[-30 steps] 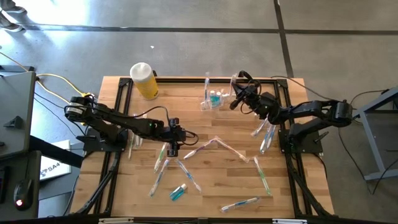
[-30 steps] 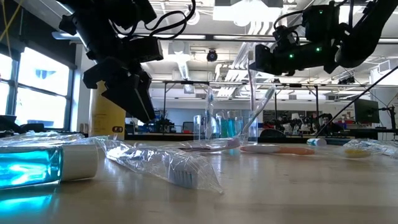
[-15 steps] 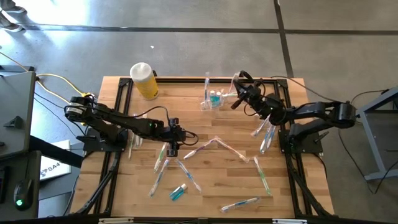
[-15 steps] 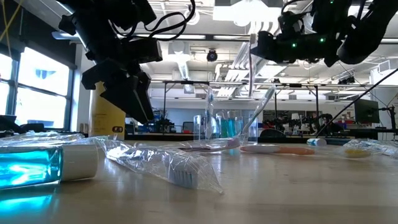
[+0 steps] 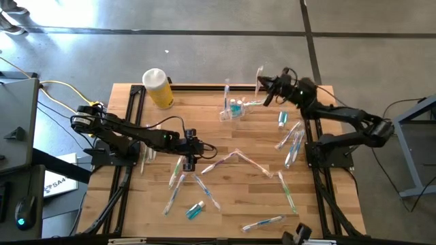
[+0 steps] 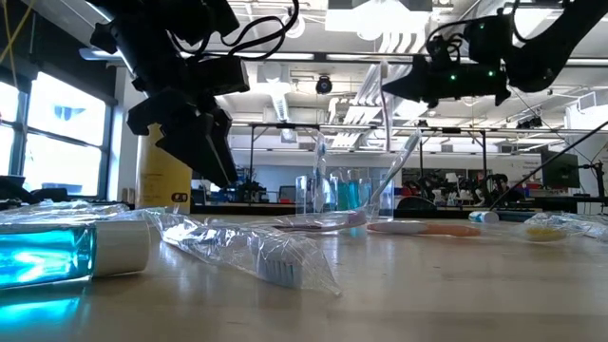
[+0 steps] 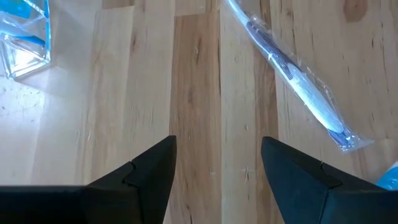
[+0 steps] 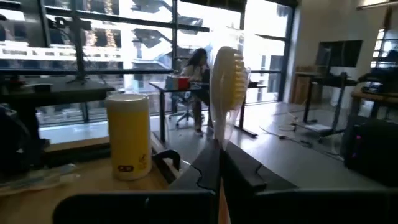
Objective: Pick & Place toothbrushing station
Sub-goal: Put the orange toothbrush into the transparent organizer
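The clear cup [image 5: 234,109] stands at the table's far middle with teal tubes and toothbrushes in it; it also shows in the low view [image 6: 328,195]. My right gripper [image 5: 267,87] is raised to the right of the cup and shut on a clear toothbrush [image 6: 383,133] that stands upright. My left gripper [image 5: 191,155] hovers open and empty over the table's middle left, above bare wood [image 7: 217,168], with a wrapped toothbrush [image 7: 298,81] lying beyond it. Several wrapped toothbrushes [image 5: 231,158] and a teal tube [image 5: 195,209] lie scattered on the table. My right gripper pinches the toothbrush between its two fingers just below the bristle head [image 8: 227,74]. The fingers lie level, across the brush, pointing toward the table's left. The head sticks up above the fingers and the handle [image 6: 383,161] hangs down; whether its lower end touches anything I cannot tell.
A yellow cylinder container with a white top [image 5: 157,87] stands at the far left corner. More toothbrushes [image 5: 289,143] and a small tube [image 5: 281,120] lie at the right side, others [image 5: 262,222] near the front edge. Black frame rails [image 5: 133,109] border the table.
My right gripper has moved toward the table's far edge with the toothbrush still upright in it, uncovering a small tube on the right side.
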Action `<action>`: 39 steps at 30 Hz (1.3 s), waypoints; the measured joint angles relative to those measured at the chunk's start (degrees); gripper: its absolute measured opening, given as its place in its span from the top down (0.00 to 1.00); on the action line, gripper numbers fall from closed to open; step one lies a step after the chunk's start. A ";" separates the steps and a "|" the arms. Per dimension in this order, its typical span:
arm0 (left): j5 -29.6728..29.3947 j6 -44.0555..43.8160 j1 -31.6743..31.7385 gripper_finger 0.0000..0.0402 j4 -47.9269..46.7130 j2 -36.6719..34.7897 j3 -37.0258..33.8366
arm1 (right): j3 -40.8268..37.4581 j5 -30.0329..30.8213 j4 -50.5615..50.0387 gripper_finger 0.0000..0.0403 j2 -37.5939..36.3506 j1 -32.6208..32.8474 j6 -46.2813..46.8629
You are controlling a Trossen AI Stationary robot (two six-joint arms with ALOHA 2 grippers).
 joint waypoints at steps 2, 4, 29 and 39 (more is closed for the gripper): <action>0.50 -0.02 -0.01 0.43 0.00 0.00 0.00 | 1.45 -7.14 0.05 0.99 1.11 -3.36 2.03; 0.80 -0.02 -0.01 0.43 0.02 0.00 0.00 | 3.23 -13.34 0.07 0.99 2.59 -6.03 3.94; 8.71 7.47 8.90 0.43 5.46 -0.02 -0.02 | 12.26 -43.28 5.22 0.99 25.55 -11.60 1.97; 12.82 10.39 8.98 0.43 9.37 -0.02 -0.02 | 12.26 -43.97 3.01 0.99 30.23 -12.13 -1.09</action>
